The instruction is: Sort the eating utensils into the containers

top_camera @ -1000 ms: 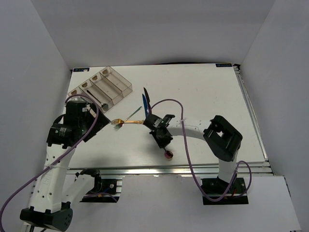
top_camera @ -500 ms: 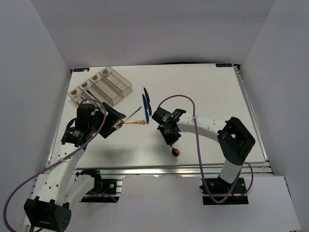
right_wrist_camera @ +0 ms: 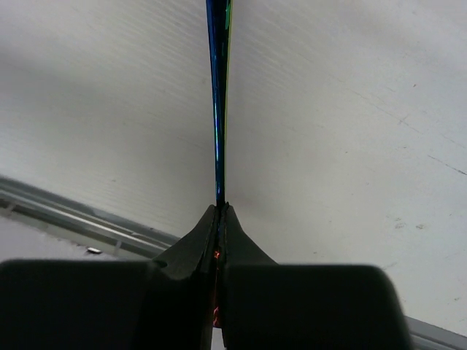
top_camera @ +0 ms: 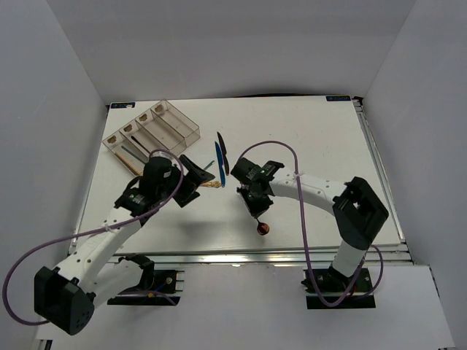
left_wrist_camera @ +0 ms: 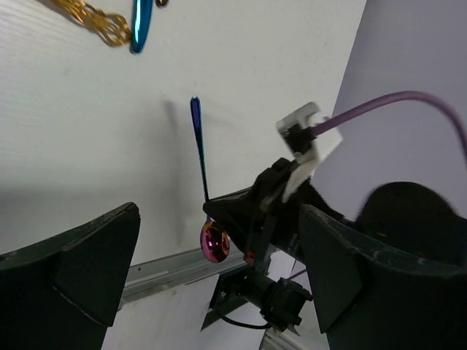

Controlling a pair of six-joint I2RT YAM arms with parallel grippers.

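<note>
My right gripper point(top_camera: 255, 205) is shut on the handle of the iridescent spoon point(top_camera: 263, 229) and holds it over the table's near middle, bowl toward the front edge. The right wrist view shows the blue handle point(right_wrist_camera: 217, 109) running straight out from the closed jaws point(right_wrist_camera: 219, 213). My left gripper point(top_camera: 194, 178) is open and empty, over the gold fork point(top_camera: 212, 184). In the left wrist view, the spoon's bowl point(left_wrist_camera: 214, 242) and the fork point(left_wrist_camera: 91, 16) show beyond the open fingers point(left_wrist_camera: 80, 277). The blue knife point(top_camera: 219, 164) and black knife point(top_camera: 222, 144) lie beside the fork.
The clear organiser tray point(top_camera: 180, 121) sits at the far left, with slim dark and tan sticks point(top_camera: 131, 157) along its near side. White walls enclose the table. The metal front rail point(top_camera: 255, 254) runs just below the spoon.
My left arm has swung right from the tray's near side to over the fork. My right gripper, still shut on the spoon, has shifted slightly right.
</note>
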